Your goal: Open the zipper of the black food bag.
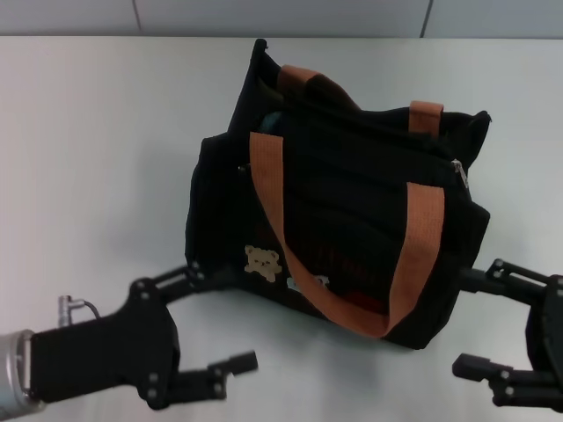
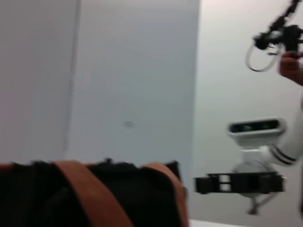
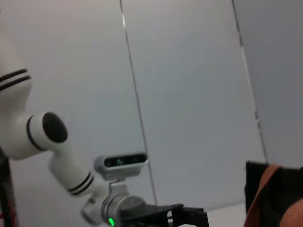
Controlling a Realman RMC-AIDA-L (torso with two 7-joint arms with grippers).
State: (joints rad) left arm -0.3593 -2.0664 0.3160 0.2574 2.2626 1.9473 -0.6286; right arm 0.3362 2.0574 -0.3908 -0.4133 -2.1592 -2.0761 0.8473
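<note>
The black food bag (image 1: 352, 220) is flanked by the left gripper (image 1: 220, 321) and right gripper (image 1: 488, 316), both spread; nothing is held. The approach is judged underway; next, the zipper (image 1: 458, 170) pull must be pinched.

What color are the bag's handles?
The handles on the black bag are orange-brown. The head view shows them best.

Black food bag (image 1: 352, 229) — upright, zipper (image 1: 459, 171) open

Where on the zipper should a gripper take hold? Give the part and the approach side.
Grip the small silver pull tab of the zipper, at the right end of the black food bag's top edge. Come from above on the right with the open right gripper, probably; it is nearest, and the orange handles cross the middle.
</note>
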